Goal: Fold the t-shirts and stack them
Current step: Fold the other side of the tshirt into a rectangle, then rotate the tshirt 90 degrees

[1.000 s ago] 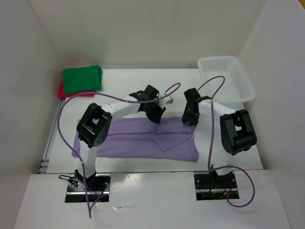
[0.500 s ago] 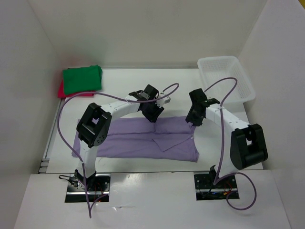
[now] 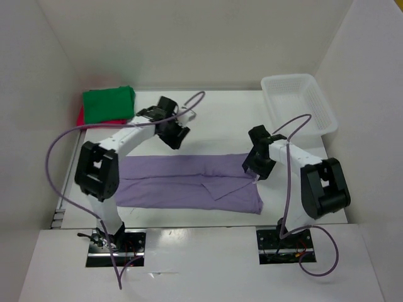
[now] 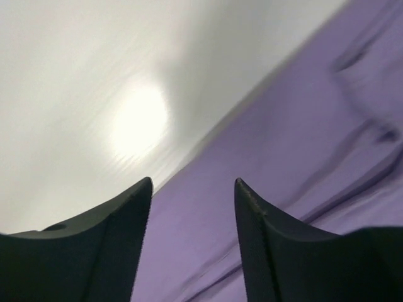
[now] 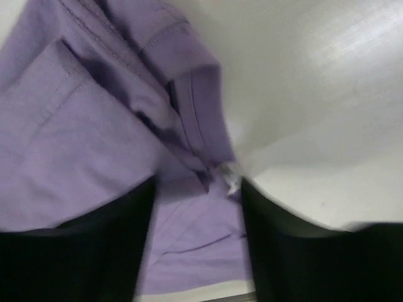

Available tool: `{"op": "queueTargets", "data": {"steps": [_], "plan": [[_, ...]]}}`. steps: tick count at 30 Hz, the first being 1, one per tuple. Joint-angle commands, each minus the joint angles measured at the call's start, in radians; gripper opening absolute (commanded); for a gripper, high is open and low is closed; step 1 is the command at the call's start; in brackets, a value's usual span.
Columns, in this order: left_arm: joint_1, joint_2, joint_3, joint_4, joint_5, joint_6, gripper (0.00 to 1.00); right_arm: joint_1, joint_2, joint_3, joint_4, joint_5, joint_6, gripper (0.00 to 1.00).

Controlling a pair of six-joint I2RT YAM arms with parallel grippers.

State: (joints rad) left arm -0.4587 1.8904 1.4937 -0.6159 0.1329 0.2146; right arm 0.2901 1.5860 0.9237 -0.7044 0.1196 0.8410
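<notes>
The lavender t-shirt (image 3: pixel 189 182) lies as a long folded band across the near table (image 3: pixel 220 119), the left gripper (image 4: pixel 192 185) and right gripper (image 5: pixel 196 189) both empty with fingers apart, so a crosswise fold from its right end seems next.

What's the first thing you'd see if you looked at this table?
A long purple shirt lies partly folded across the near side of the table, with the left arm and right arm leaning in by it. Far left, a green shirt sits folded on a red shirt, and a white basket stands far right.
</notes>
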Motion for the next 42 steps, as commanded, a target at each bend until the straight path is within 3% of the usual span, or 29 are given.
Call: {"op": "queueTargets", "data": {"steps": [1, 7, 13, 21, 24, 27, 28, 31, 32, 42], "plan": [[0.127, -0.161, -0.076, -0.062, -0.035, 0.065, 0.65, 0.003, -0.176, 0.026, -0.125, 0.057, 0.113, 0.7], [0.44, -0.226, -0.196, -0.061, -0.048, 0.127, 0.68, 0.125, -0.418, -0.094, -0.225, 0.015, 0.407, 0.88], [0.704, -0.2, -0.265, -0.008, -0.082, 0.19, 0.69, 0.147, -0.42, -0.256, -0.185, -0.083, 0.536, 0.96], [0.75, -0.111, -0.328, 0.133, -0.157, 0.221, 0.72, 0.147, -0.2, -0.296, -0.043, -0.107, 0.511, 0.93], [0.781, -0.073, -0.316, 0.142, -0.168, 0.221, 0.72, 0.159, -0.156, -0.296, -0.001, -0.135, 0.5, 0.84], [0.804, -0.05, -0.334, 0.153, -0.205, 0.244, 0.72, 0.159, -0.144, -0.31, 0.023, -0.146, 0.5, 0.55], [0.804, -0.05, -0.346, 0.162, -0.205, 0.244, 0.72, 0.159, -0.133, -0.3, 0.023, -0.137, 0.488, 0.35], [0.815, -0.05, -0.392, 0.176, -0.237, 0.255, 0.72, 0.159, -0.089, -0.237, 0.011, -0.104, 0.448, 0.13], [0.824, -0.05, -0.404, 0.176, -0.237, 0.255, 0.72, 0.159, -0.074, -0.217, 0.011, -0.081, 0.422, 0.0], [0.948, -0.099, -0.434, 0.07, -0.228, 0.275, 0.73, 0.074, 0.216, 0.116, 0.043, -0.014, 0.219, 0.0]]}}
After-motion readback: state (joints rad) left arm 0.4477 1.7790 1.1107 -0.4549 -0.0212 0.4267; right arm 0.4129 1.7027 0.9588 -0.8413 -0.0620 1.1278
